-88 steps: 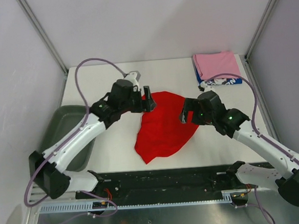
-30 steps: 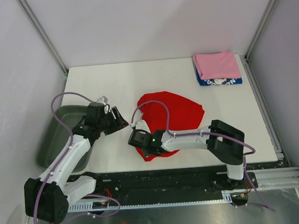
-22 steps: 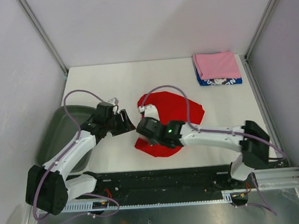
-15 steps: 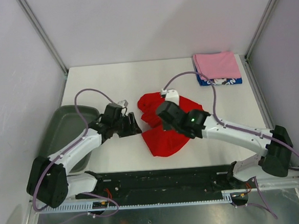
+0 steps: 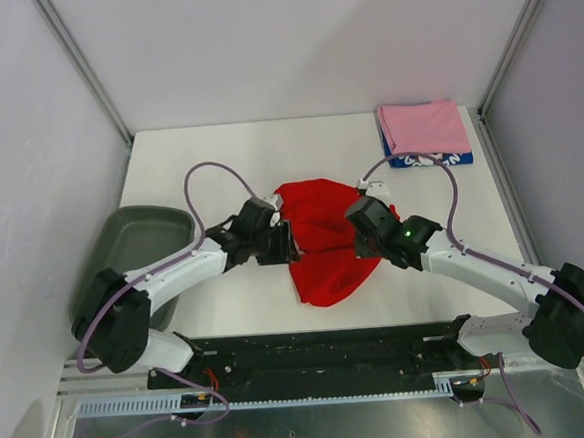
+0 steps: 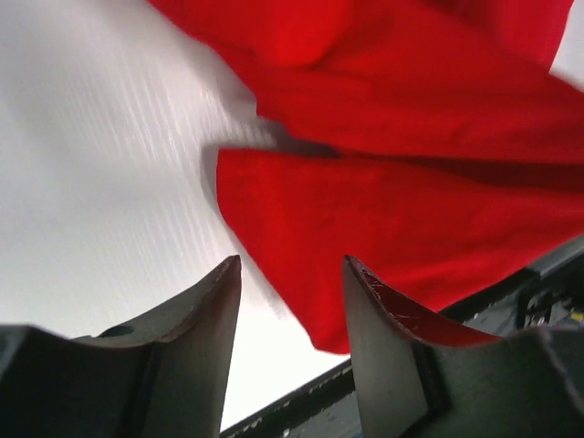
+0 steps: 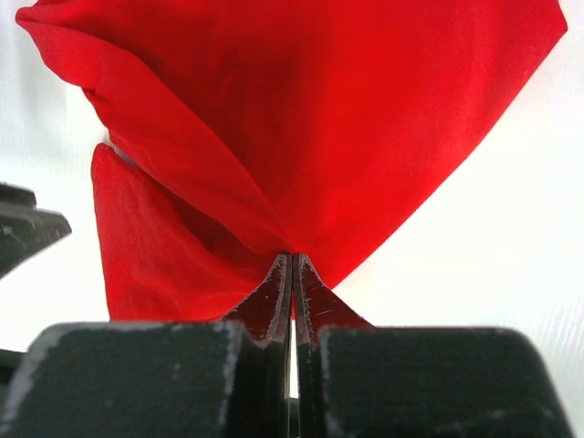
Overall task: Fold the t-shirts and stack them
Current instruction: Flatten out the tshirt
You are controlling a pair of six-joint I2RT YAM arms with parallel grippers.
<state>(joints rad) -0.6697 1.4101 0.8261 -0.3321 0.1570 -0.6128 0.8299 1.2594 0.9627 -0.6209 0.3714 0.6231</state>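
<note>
Presently, two items done, one outstanding. Folded: pink t-shirt, squared and flat, lying on the blue t-shirt, of which only a front strip with white print shows; the pair sits at the far corner of the table, well beyond the right pincer and to its right. Outstanding: red t-shirt, not yet folded or stacked, lying between the two pincers. Right pincer: tips pressed together on a gathered pinch of the red cloth, which fans out ahead of it in loose, lifted creases. Left pincer: jaws apart, nothing between them, set at the shirt's left edge with a lower flap just ahead of its tips. Condition of red shirt: bunched and draped, upper part raised, lower part tapering to a rounded lobe toward the near table edge; print not visible. Remaining, by judgement: spread, fold, place on stack.
</note>
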